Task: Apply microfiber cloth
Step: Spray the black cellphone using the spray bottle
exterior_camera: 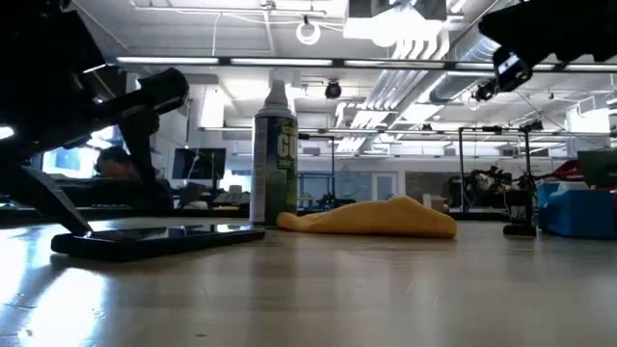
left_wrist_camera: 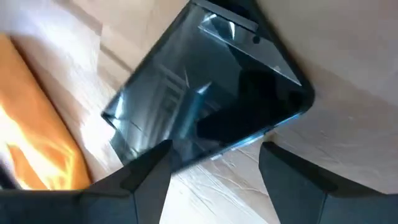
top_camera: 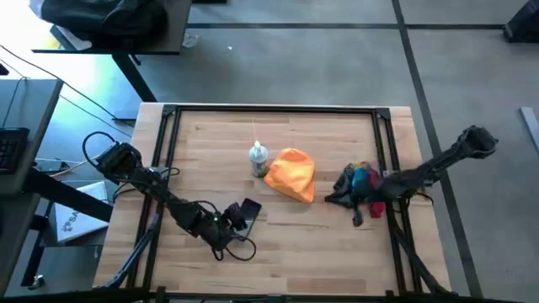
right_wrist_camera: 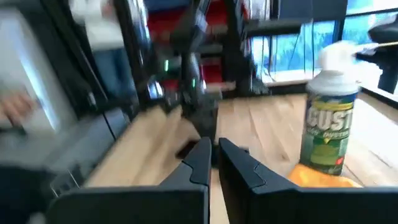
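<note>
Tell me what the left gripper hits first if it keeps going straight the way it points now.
Most likely the black phone: the left gripper is open with the phone's near edge right ahead of its fingertips. The orange microfiber cloth lies off to one side.

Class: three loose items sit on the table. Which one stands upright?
The spray can, standing white-capped beside the orange microfiber cloth. Cloth and black phone both lie flat.

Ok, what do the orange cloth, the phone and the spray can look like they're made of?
The orange cloth looks like soft matte fabric: it slumps in rumpled folds. The phone has a glossy, glass-like black face that mirrors the ceiling. The spray can seems to be metal with a printed label and a white plastic-looking nozzle, though that is less certain.
</note>
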Controlling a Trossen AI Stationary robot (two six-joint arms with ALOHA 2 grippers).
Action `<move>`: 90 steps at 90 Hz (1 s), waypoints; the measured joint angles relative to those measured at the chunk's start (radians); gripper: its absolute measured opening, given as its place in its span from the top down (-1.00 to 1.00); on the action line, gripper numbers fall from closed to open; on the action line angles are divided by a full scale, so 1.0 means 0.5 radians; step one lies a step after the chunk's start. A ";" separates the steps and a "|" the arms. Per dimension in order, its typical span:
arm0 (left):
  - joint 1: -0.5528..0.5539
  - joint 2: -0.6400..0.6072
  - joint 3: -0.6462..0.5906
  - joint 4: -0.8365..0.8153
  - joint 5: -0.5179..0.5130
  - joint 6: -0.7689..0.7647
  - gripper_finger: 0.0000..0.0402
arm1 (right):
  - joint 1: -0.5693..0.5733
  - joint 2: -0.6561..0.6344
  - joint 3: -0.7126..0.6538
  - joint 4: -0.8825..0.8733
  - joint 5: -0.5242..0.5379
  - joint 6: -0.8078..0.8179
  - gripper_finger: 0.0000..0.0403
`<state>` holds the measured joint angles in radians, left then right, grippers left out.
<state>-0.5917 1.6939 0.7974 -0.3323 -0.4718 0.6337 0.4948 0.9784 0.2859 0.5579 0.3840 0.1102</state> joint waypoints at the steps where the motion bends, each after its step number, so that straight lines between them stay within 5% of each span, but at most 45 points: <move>1: 0.003 0.000 -0.002 0.003 0.006 0.006 -0.10 | 0.007 0.047 0.027 0.000 0.011 -0.010 1.00; 44: 0.018 0.005 -0.060 0.239 0.056 0.487 -0.10 | 0.054 1.568 1.121 -0.796 0.336 -0.474 1.00; 69: 0.044 0.010 -0.064 0.355 0.067 0.764 -0.10 | 0.029 2.101 1.633 -0.844 0.812 -1.115 1.00; 90: 0.047 0.010 -0.063 0.383 0.134 0.860 -0.10 | -0.043 2.367 1.950 -0.857 0.694 -1.349 0.99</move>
<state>-0.5684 1.6989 0.7657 -0.1407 -0.4048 1.0639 0.4732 2.1619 1.2608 0.1294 0.7309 -0.5641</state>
